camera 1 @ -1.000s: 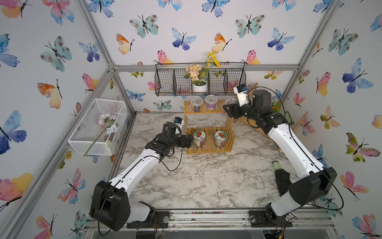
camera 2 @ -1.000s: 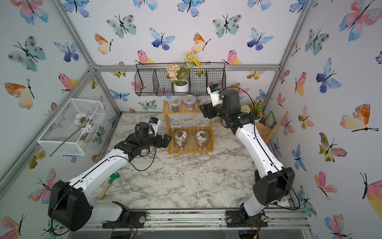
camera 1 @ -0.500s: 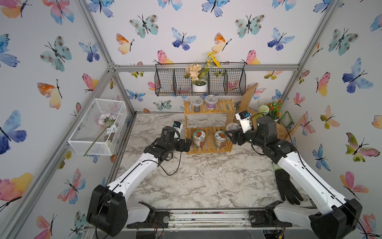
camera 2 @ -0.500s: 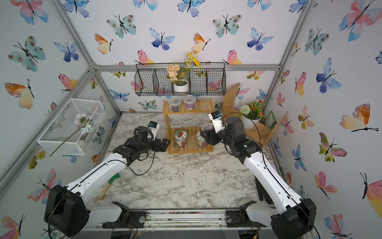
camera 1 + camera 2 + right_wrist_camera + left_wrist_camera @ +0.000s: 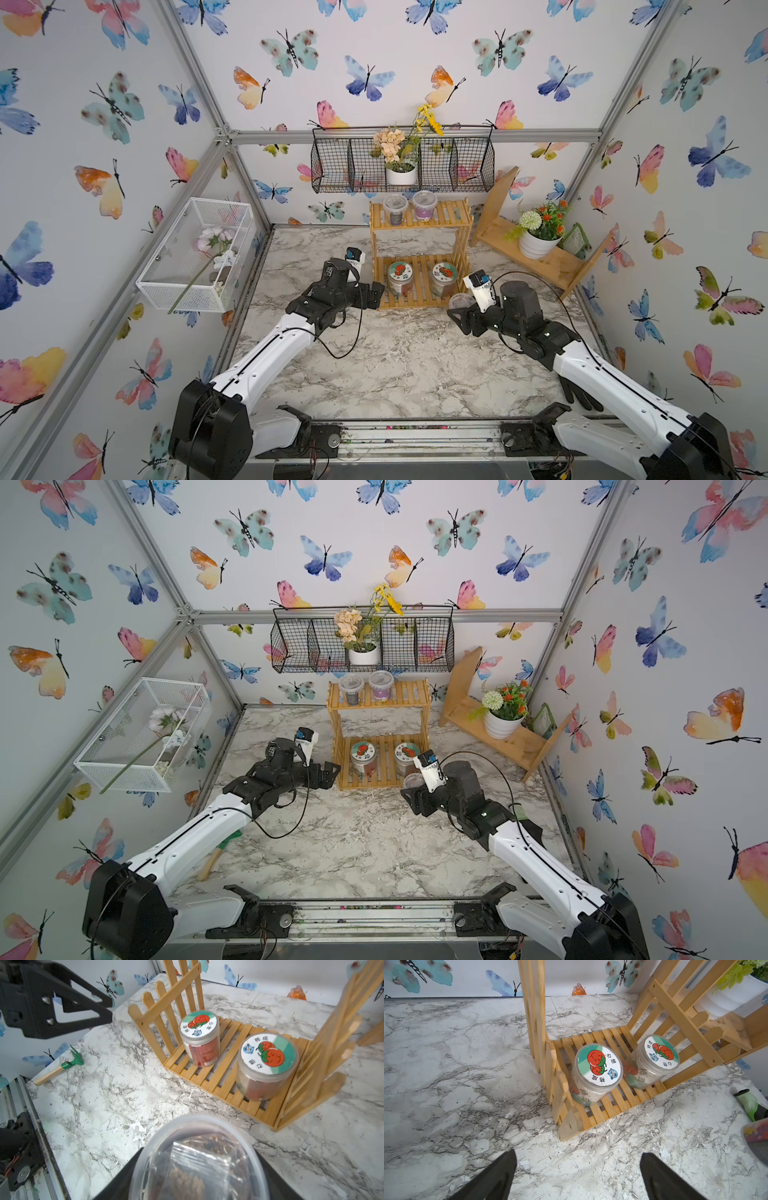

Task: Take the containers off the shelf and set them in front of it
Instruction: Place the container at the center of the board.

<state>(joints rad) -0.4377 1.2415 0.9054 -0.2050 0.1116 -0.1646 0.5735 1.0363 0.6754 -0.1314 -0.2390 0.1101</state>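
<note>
Right hand (image 5: 459,311) grasping a small lidded cup (image 5: 460,300) just in front of the bamboo shelf (image 5: 420,286); left hand (image 5: 375,293) released.

In both top views the right arm reaches low and forward, the cup held off the shelf's right front corner, judged its set-down spot; whether it touches the tabletop (image 5: 395,353) I cannot tell. Two jars (image 5: 400,274) with red-fruit lids stand on the lower tier, two clear cups (image 5: 395,207) on the upper. The left arm lies level beside the shelf's left side. Left wrist view: wide-spread fingers (image 5: 496,1178) face the nearer jar (image 5: 598,1068), likely lined up to take it next. Right wrist view: the cup's clear lid (image 5: 197,1140) fills the foreground between dark fingers (image 5: 116,1186), bagged brown matter inside.
</note>
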